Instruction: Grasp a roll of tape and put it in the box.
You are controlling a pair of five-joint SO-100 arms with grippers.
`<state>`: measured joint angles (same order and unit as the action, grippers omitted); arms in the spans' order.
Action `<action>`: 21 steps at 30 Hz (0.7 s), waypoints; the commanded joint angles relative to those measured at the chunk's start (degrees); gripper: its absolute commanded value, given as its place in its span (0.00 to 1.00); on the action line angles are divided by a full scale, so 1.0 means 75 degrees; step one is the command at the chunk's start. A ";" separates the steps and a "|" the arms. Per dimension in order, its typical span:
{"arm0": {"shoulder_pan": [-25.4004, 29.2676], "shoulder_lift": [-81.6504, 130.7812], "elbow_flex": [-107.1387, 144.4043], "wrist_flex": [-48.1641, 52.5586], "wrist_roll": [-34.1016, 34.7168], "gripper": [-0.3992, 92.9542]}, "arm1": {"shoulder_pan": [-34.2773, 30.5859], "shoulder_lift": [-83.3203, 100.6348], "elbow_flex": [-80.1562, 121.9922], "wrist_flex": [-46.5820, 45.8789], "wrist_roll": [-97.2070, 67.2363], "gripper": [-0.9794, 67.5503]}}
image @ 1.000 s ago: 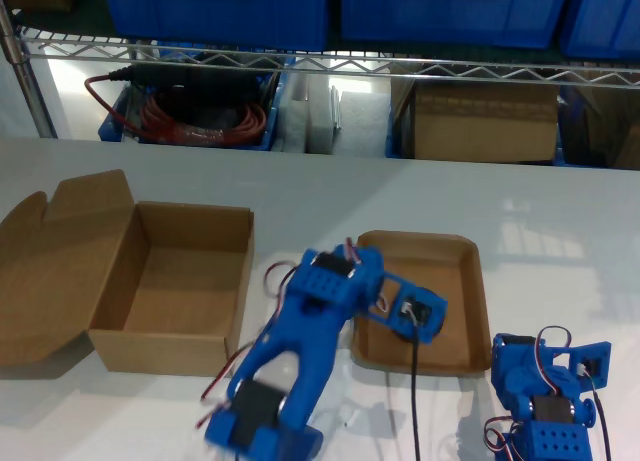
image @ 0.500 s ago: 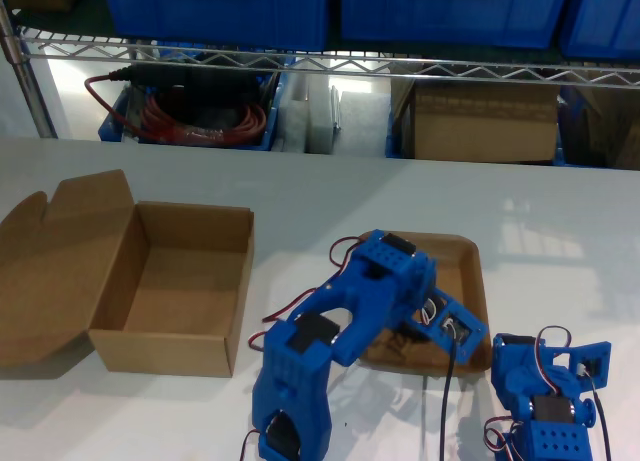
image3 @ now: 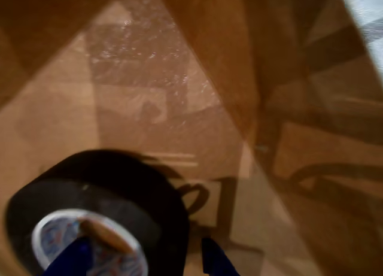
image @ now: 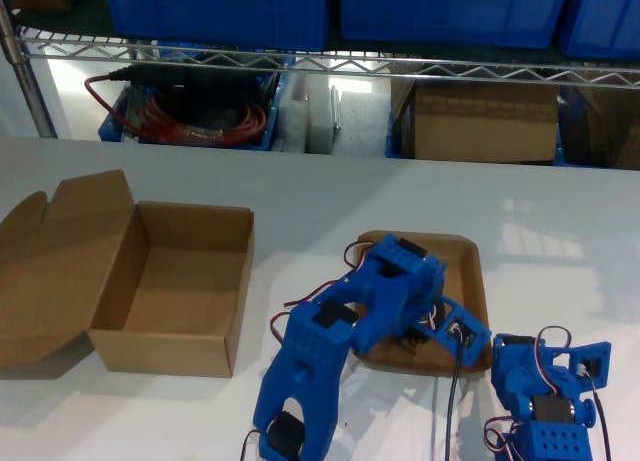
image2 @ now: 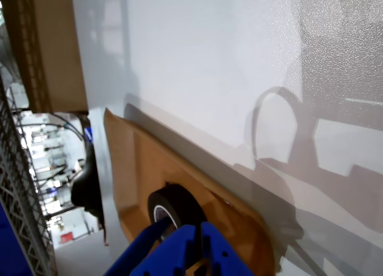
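Observation:
The roll of tape (image3: 99,219), black with a pale core, lies flat in a shallow brown tray (image: 468,271). My second arm (image: 395,286) bends down into that tray and hides the roll in the exterior view. My second gripper (image3: 143,261) is open, with one fingertip (image3: 75,258) over the core and the other outside the black wall. The box (image: 165,353) stands open at the exterior view's left, its lid flap (image: 60,261) laid back. My first arm (image: 545,391) sits folded at the exterior view's bottom right, its gripper (image2: 200,249) shut, and it sees the roll of tape (image2: 173,207) from the side.
A wire shelf (image: 330,61) runs along the back with blue bins, red cables (image: 200,121) and a cardboard carton (image: 485,121) under it. The tray's raised rim (image2: 197,168) stands between my first gripper and the white table (image: 330,196).
My second arm has swung from the gap between box and tray toward the exterior view's right and dropped into the tray. My first arm has not moved.

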<state>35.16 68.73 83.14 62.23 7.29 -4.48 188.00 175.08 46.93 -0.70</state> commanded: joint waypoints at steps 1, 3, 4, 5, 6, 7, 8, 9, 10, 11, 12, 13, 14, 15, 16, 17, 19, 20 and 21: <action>0.0023 -0.0141 -0.0457 -0.0035 -0.0059 0.20 | -0.0023 0.0047 0.0105 -0.0035 0.0023 0.02; 0.0023 -0.0316 -0.0598 -0.0035 -0.0187 0.01 | -0.0023 0.0047 0.0105 -0.0035 0.0023 0.02; 0.0035 -0.0398 -0.0668 -0.0012 -0.0141 0.00 | -0.0023 0.0047 0.0105 -0.0035 0.0023 0.02; 0.0047 -0.0457 -0.0715 0.0000 -0.0105 0.00 | -0.0023 0.0047 0.0105 -0.0035 0.0023 0.02; 0.0047 -0.0492 -0.0762 0.0012 -0.0094 0.00 | -0.0023 0.0047 0.0105 -0.0035 0.0023 0.02; 0.0047 -0.0504 -0.0762 0.0012 -0.0094 0.00 | -0.0023 0.0047 0.0105 -0.0035 0.0023 0.02; 0.0047 -0.0504 -0.0762 0.0012 -0.0059 0.00 | -0.0023 0.0047 0.0105 -0.0035 0.0023 0.02; 0.0047 -0.0492 -0.0762 -0.0023 -0.0047 0.00 | -0.0023 0.0047 0.0105 -0.0035 0.0023 0.02; 0.0047 -0.0480 -0.0762 -0.0035 -0.0035 0.00 | -0.0023 0.0047 0.0105 -0.0035 0.0023 0.02; 0.0047 -0.0445 -0.0762 -0.0035 -0.0035 0.00 | -0.0023 0.0047 0.0105 -0.0035 0.0023 0.02; 0.0047 -0.0375 -0.0750 -0.0047 -0.0012 0.00 | -0.0023 0.0047 0.0105 -0.0035 0.0023 0.02; 0.0035 -0.0258 -0.0750 -0.0047 0.0012 0.00 | -0.0023 0.0047 0.0105 -0.0035 0.0023 0.02; 0.0000 -0.0105 -0.0715 -0.0047 0.0059 0.00 | -0.0023 0.0047 0.0105 -0.0035 0.0023 0.02; -0.0047 0.0094 -0.0680 -0.0047 0.0105 0.00 | -0.0023 0.0047 0.0105 -0.0035 0.0023 0.02; -0.0152 0.0352 -0.0645 -0.0047 0.0129 0.00 | -0.0023 0.0047 0.0105 -0.0035 0.0023 0.02; -0.0270 0.0633 -0.0609 -0.0047 0.0187 0.00 | -0.0023 0.0047 0.0105 -0.0035 0.0023 0.02; -0.0645 0.1242 -0.0598 0.0012 0.0246 0.00 | -0.0023 0.0047 0.0105 -0.0035 0.0023 0.02; -0.0902 0.1594 -0.0539 0.0023 0.0246 0.00 | -0.0023 0.0047 0.0105 -0.0035 0.0023 0.02; -0.1195 0.1992 -0.0434 0.0023 0.0234 0.00 | -0.0023 0.0047 0.0105 -0.0035 0.0023 0.02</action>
<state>31.20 74.27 79.63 62.31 8.88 -4.48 188.00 175.08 46.93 -0.70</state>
